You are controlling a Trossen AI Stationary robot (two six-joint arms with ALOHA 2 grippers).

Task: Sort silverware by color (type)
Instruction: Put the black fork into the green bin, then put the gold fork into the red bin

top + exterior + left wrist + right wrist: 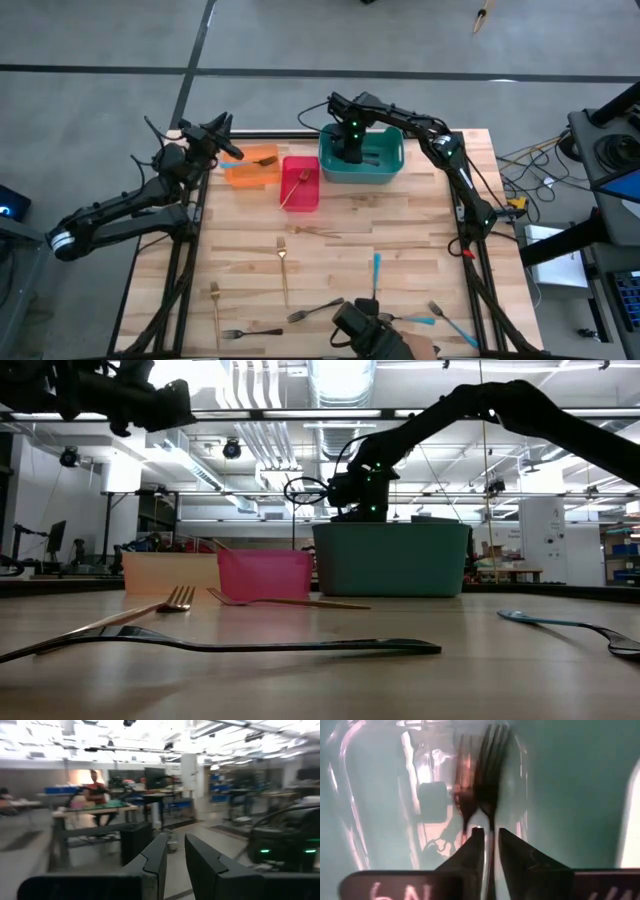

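Wooden table [400, 230] carries three bins at its far edge. Over the teal bin [392, 172], the right jaws are seen narrowly parted around the handle of a dark fork [487, 785], which hangs inside, judged as being let go among its own kind. The left jaws, narrow and empty, are held raised beside the orange bin [250, 178], out of the way. Several gold, blue and dark forks are left unsorted nearer.

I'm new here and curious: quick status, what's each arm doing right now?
Right gripper inside teal bin, dark fork between its fingers. Left gripper raised above orange bin. Forks remain on table. Nothing obstructing.
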